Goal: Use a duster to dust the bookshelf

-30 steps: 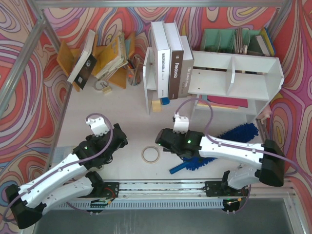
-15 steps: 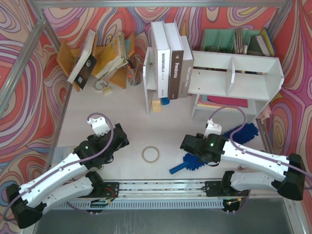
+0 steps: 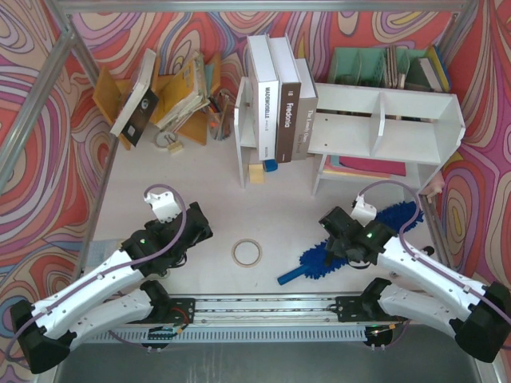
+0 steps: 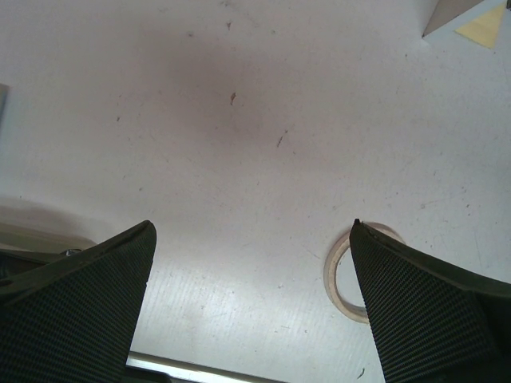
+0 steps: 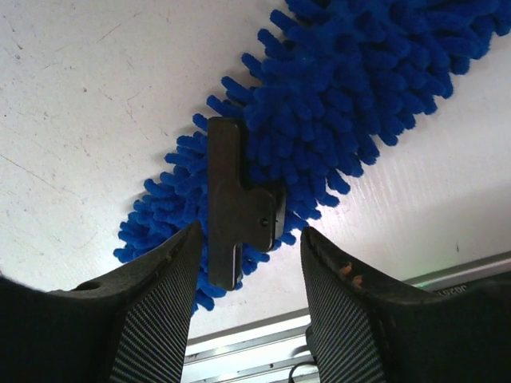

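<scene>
Top external view, item one: the duster (image 3: 316, 261) is lying flat on the worktop near the near edge, right of centre. Its long axis is running diagonally. The slim blue handle end is pointing toward the middle of the near edge, and the fluffy head is pointing toward the right edge, reaching in beside the bookshelf (image 3: 383, 120) legs. The bookshelf is standing at the far right of the worktop, its two open compartments facing the near edge.

Item two: the right gripper (image 3: 334, 224) is hanging over the middle of the duster. In the right wrist view the right gripper (image 5: 250, 230) is holding its fingers moderately apart and gripping nothing. The duster (image 5: 359, 104) and a dark flat plate (image 5: 236, 209) set in its pile are showing in the gap.

Item three: the left gripper (image 3: 194, 226) is hovering over bare worktop toward the near left. In the left wrist view the left gripper (image 4: 251, 227) is standing wide and empty, with a tape ring (image 4: 345, 273) lying beside one finger.

Item four, lettering: three books are standing upright in the left end of the bookshelf. The white spine (image 3: 263, 96) is reading "MADEMOISELLE" and the brown spine (image 3: 287, 102) something like "Fredolia". The grey spine (image 3: 303, 116) is carrying print too small to read.
</scene>
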Controlling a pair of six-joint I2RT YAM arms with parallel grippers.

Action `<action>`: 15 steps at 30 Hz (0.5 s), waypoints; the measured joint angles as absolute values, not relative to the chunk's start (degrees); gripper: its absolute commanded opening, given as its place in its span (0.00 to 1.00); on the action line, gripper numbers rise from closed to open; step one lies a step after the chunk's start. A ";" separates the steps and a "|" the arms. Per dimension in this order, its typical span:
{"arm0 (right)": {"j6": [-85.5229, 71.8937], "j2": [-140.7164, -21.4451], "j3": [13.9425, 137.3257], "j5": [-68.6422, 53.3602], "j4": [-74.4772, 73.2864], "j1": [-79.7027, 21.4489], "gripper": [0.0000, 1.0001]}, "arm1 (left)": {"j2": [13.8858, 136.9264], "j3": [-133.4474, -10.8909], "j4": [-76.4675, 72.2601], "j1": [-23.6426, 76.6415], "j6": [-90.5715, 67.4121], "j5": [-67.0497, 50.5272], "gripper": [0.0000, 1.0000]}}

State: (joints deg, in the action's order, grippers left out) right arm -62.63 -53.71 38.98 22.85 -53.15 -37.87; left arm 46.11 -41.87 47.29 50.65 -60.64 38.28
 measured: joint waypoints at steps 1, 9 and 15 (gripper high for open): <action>-61.69 -53.69 38.41 22.13 -52.01 -37.30 0.51 | 46.11 -41.87 47.22 50.65 -60.64 38.20 0.98; -57.80 -53.65 35.40 18.00 -46.19 -34.09 0.48 | 46.63 -41.87 46.83 50.65 -60.58 37.67 0.98; -57.49 -53.87 35.05 17.50 -45.21 -32.77 0.45 | 47.09 -41.87 46.48 50.65 -60.16 37.30 0.98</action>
State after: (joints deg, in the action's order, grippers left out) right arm -57.49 -53.87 35.05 17.50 -45.21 -32.77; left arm 47.09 -41.87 46.48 50.65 -60.16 37.30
